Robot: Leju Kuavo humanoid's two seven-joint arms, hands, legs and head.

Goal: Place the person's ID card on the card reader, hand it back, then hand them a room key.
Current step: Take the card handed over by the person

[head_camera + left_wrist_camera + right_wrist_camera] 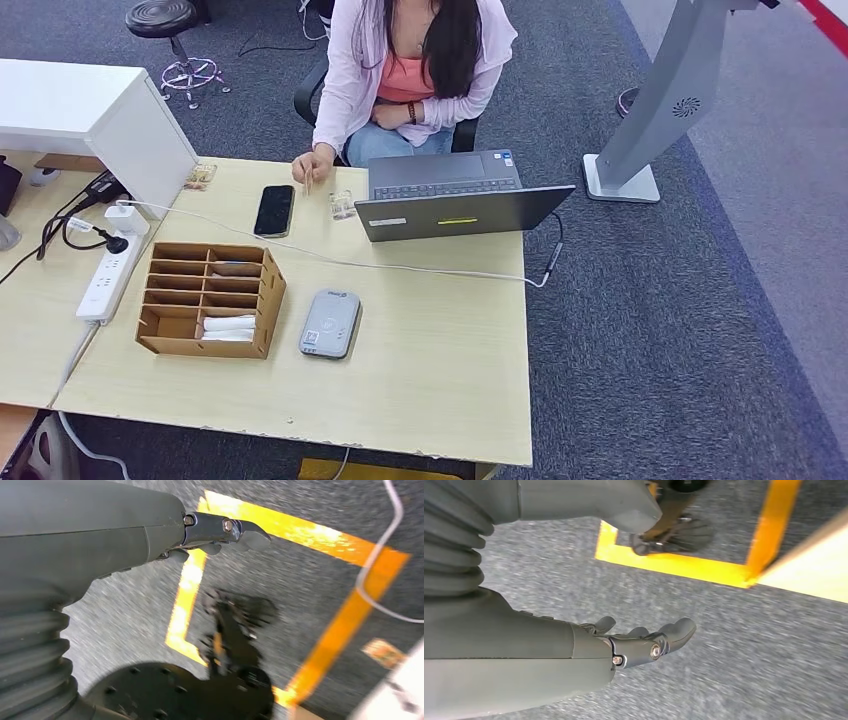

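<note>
Nothing done yet, by the look of it. Card reader (pixel 331 324) bare on the surface (pixel 430 340), beside the cardboard organiser (pixel 210 298) holding white room keys (pixel 228 329). ID card not made out. Left hand (pixel 220 535) and right hand (pixel 644 640) hanging over floor, fingers loosely spread, holding nothing.

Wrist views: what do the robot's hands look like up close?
Both match. Left hand: grey ribbed cover, smooth thick grey shell, darker metallic fingers with visible screws. Right hand: same ribbed cover, grey shell, dark fingers with rounded tips and screw heads.
</note>
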